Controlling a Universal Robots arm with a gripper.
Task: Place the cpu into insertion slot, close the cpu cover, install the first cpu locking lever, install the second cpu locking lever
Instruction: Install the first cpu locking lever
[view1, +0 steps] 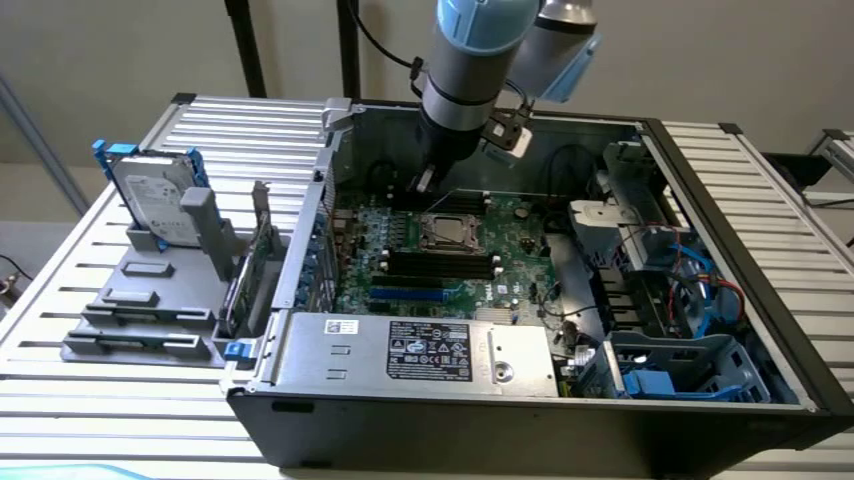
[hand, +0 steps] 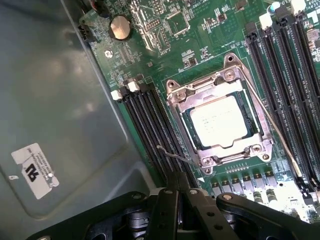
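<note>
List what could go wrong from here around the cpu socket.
1. The shut gripper hangs right by the thin wire locking lever at the corner of the cpu cover; it could slip off so slim a wire.
2. The memory slots lie directly beside that lever, so a sideways slip might scrape them.

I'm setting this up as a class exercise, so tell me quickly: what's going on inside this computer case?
A robot arm's gripper, shut and holding nothing, hangs low over the motherboard inside an open computer case. The cpu already sits in the insertion slot, and the cpu cover lies down around it. The gripper is nearest a thin wire locking lever at the socket's corner.
</note>
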